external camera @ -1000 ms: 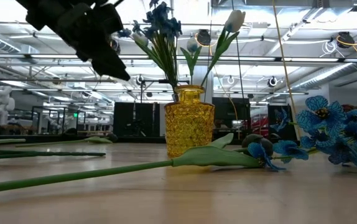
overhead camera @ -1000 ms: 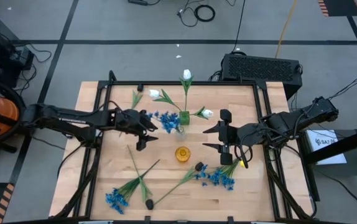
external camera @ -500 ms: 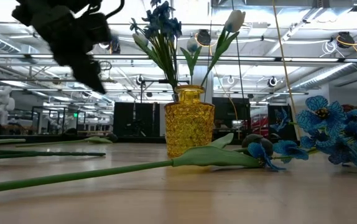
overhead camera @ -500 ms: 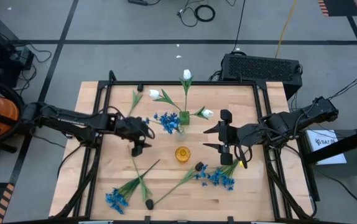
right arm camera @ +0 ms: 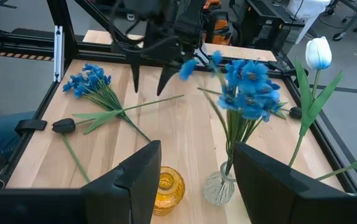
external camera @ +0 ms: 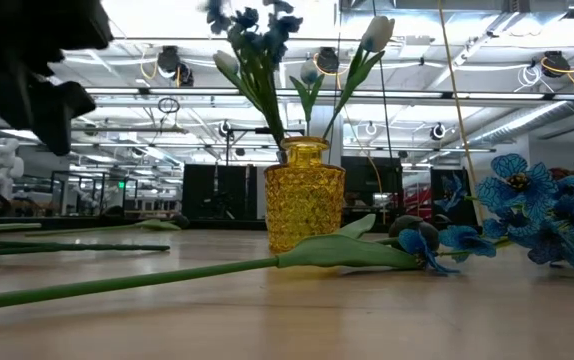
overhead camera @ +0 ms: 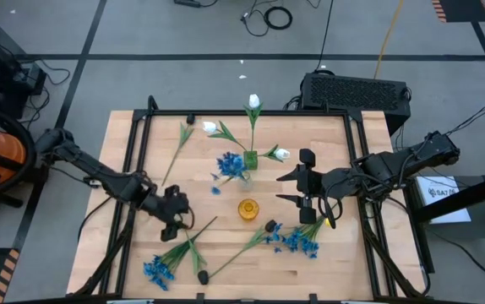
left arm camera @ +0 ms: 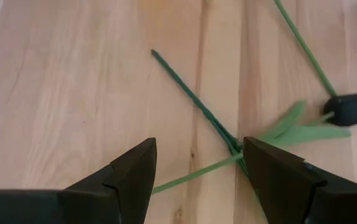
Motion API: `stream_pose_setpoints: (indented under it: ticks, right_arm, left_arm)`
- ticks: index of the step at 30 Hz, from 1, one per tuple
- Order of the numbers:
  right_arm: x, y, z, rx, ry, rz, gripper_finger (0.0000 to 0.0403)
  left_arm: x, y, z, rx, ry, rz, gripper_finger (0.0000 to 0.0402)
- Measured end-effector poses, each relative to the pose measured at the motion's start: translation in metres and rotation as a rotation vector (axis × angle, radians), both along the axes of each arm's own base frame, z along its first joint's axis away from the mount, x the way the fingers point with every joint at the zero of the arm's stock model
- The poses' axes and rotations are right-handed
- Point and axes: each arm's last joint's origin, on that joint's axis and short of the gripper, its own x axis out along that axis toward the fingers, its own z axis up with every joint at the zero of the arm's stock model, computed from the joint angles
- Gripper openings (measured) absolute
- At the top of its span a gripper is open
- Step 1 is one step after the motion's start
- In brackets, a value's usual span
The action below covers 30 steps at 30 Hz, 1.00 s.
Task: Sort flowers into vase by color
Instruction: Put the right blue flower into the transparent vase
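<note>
At the near-left part of the table (overhead camera: 141, 135): left gripper (overhead camera: 173, 221), fingers spread wide and empty, poised over crossing green stems of a blue flower (overhead camera: 160, 268) and a dark bud flower (left arm camera: 349, 109) lying flat on the wood.

Mid-table holdings: clear vase (overhead camera: 241, 176) with a blue cluster (right arm camera: 247, 87); green vase (overhead camera: 250, 159) with three white tulips (overhead camera: 253, 103); yellow vase (overhead camera: 247, 208), seemingly empty from above. Loose stock: a second blue flower (overhead camera: 297, 242) and another dark bud (overhead camera: 270, 225) near the right gripper (overhead camera: 303, 178).

Right gripper: parked right of the vases, fingers partly open, holding nothing.

Risks, as judged:
- The stems under the left gripper cross and touch; closing there could pinch two at once or drag the neighbour along.
- Thin stems flat on wood may slip out from between the fingers.
- The three vases stand close together; a long stem swung in could catch the standing flowers or tip a vase.

Room: bare wood lies left of the vases; the frame rails run close along the table edges and loose flowers crowd the near edge.
</note>
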Motion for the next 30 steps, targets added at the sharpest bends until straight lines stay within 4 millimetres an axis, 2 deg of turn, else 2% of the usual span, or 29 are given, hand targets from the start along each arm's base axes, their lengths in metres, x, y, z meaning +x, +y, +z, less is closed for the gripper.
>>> stream_pose_setpoints:
  ticks: [6, 13, 17, 22, 30]
  right_arm:
    - [0.0, 0.0, 0.0, -0.005, 0.0, 0.003, 0.0192]
    - [0.0, 0.0, 0.0, -0.019, 0.003, 0.019, 0.0192]
    - [0.0, 0.0, 0.0, -0.036, 0.005, 0.028, 0.0192]
    - [0.0, 0.0, 0.0, -0.063, 0.007, 0.041, 0.0192]
    - [0.0, 0.0, 0.0, -0.065, 0.007, 0.041, 0.0192]
  left_arm:
    - [-0.006, -0.017, -0.007, 0.063, 0.012, -0.118, 0.0247]
    - [0.0, -0.025, -0.03, 0.148, 0.109, -0.157, 0.0247]
    - [0.005, -0.025, -0.041, 0.221, 0.134, -0.089, 0.0247]
    - [0.01, -0.014, -0.04, 0.305, 0.08, 0.091, 0.0247]
    - [0.015, -0.004, -0.04, 0.324, 0.072, 0.163, 0.0247]
